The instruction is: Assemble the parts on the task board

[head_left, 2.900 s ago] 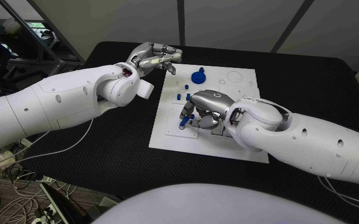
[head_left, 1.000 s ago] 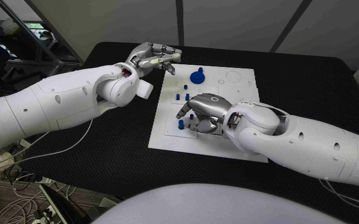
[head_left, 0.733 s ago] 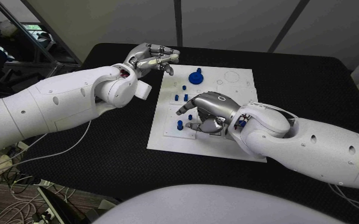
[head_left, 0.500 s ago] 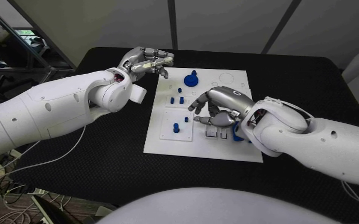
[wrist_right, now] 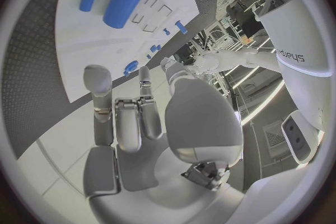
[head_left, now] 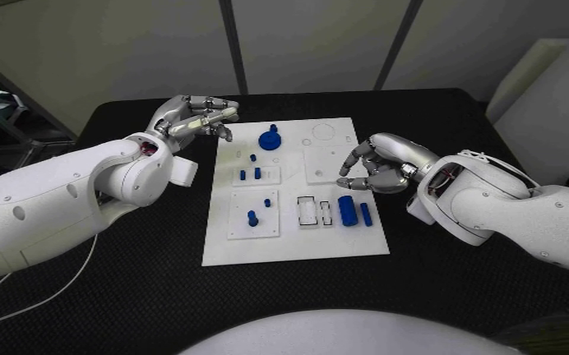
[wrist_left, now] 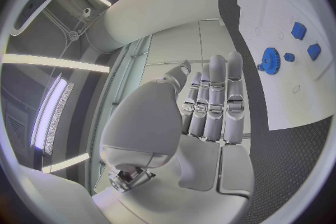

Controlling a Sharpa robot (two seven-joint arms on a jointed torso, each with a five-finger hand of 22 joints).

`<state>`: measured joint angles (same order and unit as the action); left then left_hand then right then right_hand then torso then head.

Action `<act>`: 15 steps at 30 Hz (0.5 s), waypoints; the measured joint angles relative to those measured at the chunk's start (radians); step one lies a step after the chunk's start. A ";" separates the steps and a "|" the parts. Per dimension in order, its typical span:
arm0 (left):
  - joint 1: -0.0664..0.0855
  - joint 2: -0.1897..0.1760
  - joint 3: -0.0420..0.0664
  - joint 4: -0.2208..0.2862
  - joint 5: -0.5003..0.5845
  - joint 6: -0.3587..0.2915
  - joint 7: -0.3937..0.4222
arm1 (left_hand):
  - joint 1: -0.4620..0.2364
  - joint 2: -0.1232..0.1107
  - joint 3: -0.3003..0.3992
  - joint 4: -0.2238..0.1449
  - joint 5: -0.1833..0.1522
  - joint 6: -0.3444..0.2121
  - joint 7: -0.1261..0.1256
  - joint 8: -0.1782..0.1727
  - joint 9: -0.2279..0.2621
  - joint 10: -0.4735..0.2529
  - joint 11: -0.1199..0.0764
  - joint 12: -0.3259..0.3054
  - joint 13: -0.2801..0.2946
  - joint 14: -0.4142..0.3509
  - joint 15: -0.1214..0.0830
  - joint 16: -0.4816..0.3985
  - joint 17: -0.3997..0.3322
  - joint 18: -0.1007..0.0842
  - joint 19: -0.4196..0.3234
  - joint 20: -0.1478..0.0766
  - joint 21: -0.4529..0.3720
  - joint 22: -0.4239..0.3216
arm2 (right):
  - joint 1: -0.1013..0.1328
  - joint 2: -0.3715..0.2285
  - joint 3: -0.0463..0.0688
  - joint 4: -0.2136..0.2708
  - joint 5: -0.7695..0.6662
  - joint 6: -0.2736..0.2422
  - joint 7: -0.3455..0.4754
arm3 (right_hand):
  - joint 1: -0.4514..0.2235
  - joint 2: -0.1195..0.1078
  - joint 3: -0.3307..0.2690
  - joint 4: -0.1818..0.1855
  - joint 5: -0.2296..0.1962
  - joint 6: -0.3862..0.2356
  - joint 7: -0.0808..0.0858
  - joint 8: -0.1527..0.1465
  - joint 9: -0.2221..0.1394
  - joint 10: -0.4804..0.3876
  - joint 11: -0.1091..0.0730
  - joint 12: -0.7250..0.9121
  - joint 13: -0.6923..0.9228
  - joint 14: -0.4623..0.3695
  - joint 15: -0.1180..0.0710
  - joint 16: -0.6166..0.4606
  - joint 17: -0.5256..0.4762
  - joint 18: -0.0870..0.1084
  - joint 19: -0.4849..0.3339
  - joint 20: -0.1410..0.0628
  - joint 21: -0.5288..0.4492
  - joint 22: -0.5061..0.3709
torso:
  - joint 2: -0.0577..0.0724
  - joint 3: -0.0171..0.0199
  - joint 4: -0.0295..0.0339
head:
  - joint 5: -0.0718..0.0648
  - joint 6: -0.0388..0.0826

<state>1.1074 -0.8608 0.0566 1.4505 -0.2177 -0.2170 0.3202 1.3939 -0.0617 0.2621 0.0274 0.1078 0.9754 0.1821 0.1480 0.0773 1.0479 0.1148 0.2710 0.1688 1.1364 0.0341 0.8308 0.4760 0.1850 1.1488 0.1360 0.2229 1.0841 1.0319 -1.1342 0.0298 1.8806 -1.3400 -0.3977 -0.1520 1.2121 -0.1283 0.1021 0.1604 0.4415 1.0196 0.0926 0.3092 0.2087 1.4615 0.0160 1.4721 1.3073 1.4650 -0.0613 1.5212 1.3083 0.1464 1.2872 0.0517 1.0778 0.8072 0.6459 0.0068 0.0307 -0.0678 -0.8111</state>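
I see the task board (head_left: 297,240) mid-table with blue parts (head_left: 346,210) on it. My right hand (head_left: 380,162) hangs over its right edge, fingers curled, empty; my left hand (head_left: 190,118) curls empty beside its far-left corner. My white body reads "sharpa" in the right wrist view.

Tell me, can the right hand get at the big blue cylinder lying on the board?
Probably yes. The right hand hovers over the task board's right edge holding nothing, and the big blue cylinder lies just beside it with nothing between.

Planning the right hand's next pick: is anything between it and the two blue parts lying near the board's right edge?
Nothing visible. The right hand hovers empty just beyond the large blue part and slim blue part; only bare task board lies between.
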 measured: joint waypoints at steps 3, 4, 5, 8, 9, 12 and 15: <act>0.000 -0.001 0.000 0.002 0.000 0.000 0.000 | 0.000 0.000 0.000 0.000 0.000 0.000 0.000 0.000 0.000 0.000 0.000 0.000 0.000 0.000 0.000 0.000 0.000 0.000 0.000 0.000 0.000 0.000 | -0.001 -0.022 -0.001 0.014 -0.007 0.000 -0.051 | -0.007 -0.006 -0.031 0.021 0.025 -0.015 0.004 0.016 0.011 0.000 0.000 0.006 0.001 0.000 0.000 0.003 0.000 -0.007 0.000 0.000 0.005 0.010 | -0.002 -0.0012 -0.0031 | -0.020 0.001; 0.000 -0.001 0.000 0.003 0.000 0.000 0.000 | 0.000 0.000 0.000 0.000 0.000 0.000 0.000 0.000 0.000 0.000 0.000 0.000 0.000 0.000 0.000 0.000 0.000 0.000 0.000 0.000 0.000 0.000 | -0.002 -0.028 -0.001 0.019 -0.011 0.000 -0.070 | -0.009 -0.007 -0.044 0.026 0.031 -0.022 0.003 0.021 0.014 0.000 0.000 0.006 0.001 0.000 0.000 0.003 0.000 -0.007 0.000 0.000 0.005 0.010 | -0.003 -0.0016 -0.0038 | -0.024 0.001; -0.001 -0.002 0.000 0.003 0.000 0.000 0.000 | 0.000 0.000 0.000 0.000 0.000 0.000 0.000 0.000 0.000 0.000 0.000 0.000 0.000 0.000 0.000 0.000 0.000 0.000 0.000 0.000 0.000 0.000 | -0.004 -0.034 -0.002 0.025 -0.017 0.001 -0.095 | -0.019 -0.009 -0.056 0.038 0.034 -0.025 0.003 0.027 0.018 0.000 0.000 0.006 0.001 0.000 0.000 0.003 0.000 -0.007 0.000 0.000 0.005 0.010 | -0.004 -0.0018 -0.0048 | -0.027 0.001; -0.002 -0.004 0.000 0.005 0.000 0.000 0.000 | 0.000 0.000 0.000 0.000 0.000 0.000 0.000 0.000 0.000 0.000 0.000 0.000 0.000 0.000 0.000 0.000 0.000 0.000 0.000 0.000 0.000 0.000 | -0.013 -0.039 -0.003 0.035 -0.034 0.003 -0.153 | -0.050 -0.009 -0.112 0.094 0.045 -0.053 0.004 0.049 0.032 0.000 0.000 -0.011 0.001 0.004 0.004 0.004 0.000 -0.007 0.000 0.000 0.005 0.006 | -0.006 -0.0035 -0.0071 | -0.037 -0.005; -0.002 -0.004 0.000 0.005 0.000 0.000 0.000 | 0.000 0.000 0.000 0.000 0.000 0.000 0.000 0.000 0.000 0.000 0.000 0.000 0.000 0.000 0.000 0.000 0.000 0.000 0.000 0.000 0.000 0.000 | -0.014 -0.039 -0.004 0.036 -0.036 0.004 -0.159 | -0.050 -0.010 -0.118 0.100 0.047 -0.056 0.004 0.051 0.034 0.000 0.000 -0.012 0.001 0.004 0.004 0.006 0.000 -0.007 0.000 0.000 0.005 0.006 | -0.007 -0.0037 -0.0074 | -0.039 -0.005; -0.002 -0.005 0.000 0.007 0.000 0.000 0.000 | 0.000 0.000 0.000 0.000 0.000 0.000 0.000 0.000 0.000 0.000 0.000 0.000 0.000 0.000 0.000 0.000 0.000 0.000 0.000 0.000 0.000 0.000 | -0.031 -0.036 -0.004 0.041 -0.061 0.009 -0.209 | -0.050 -0.010 -0.148 0.127 0.049 -0.073 0.008 0.071 0.046 0.000 0.000 -0.013 0.001 0.003 0.004 0.009 0.000 -0.007 0.000 0.000 0.005 0.006 | -0.009 -0.0053 -0.0084 | -0.044 -0.008; -0.002 -0.007 0.000 0.009 0.000 0.000 0.000 | 0.000 0.000 0.000 0.000 0.000 0.000 0.000 0.000 0.000 0.000 0.000 0.000 0.000 0.000 0.000 0.000 0.000 0.000 0.000 0.000 0.000 0.000 | -0.051 -0.031 -0.006 0.043 -0.092 0.017 -0.252 | -0.050 -0.010 -0.172 0.130 0.049 -0.081 0.008 0.087 0.055 0.000 0.000 -0.013 0.001 0.000 0.008 0.014 0.000 -0.007 0.000 0.000 0.005 0.013 | -0.010 -0.0056 -0.0085 | -0.048 -0.010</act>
<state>1.1054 -0.8677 0.0565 1.4598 -0.2177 -0.2172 0.3202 1.3939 -0.0617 0.2621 0.0274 0.1078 0.9755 0.1821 0.1480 0.0774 1.0479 0.1148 0.2710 0.1688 1.1364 0.0341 0.8308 0.4760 0.1850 1.1488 0.1360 0.2229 1.0841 0.9812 -1.1650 0.0236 1.9239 -1.4315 -0.3809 -0.4038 1.1617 -0.1378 -0.0704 0.2904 0.4906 0.9389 0.1006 0.3961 0.2635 1.4615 0.0161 1.4596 1.3080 1.4650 -0.0534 1.5353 1.3081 0.1393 1.2871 0.0517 1.0832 0.8202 0.6357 0.0012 0.0221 -0.1159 -0.8215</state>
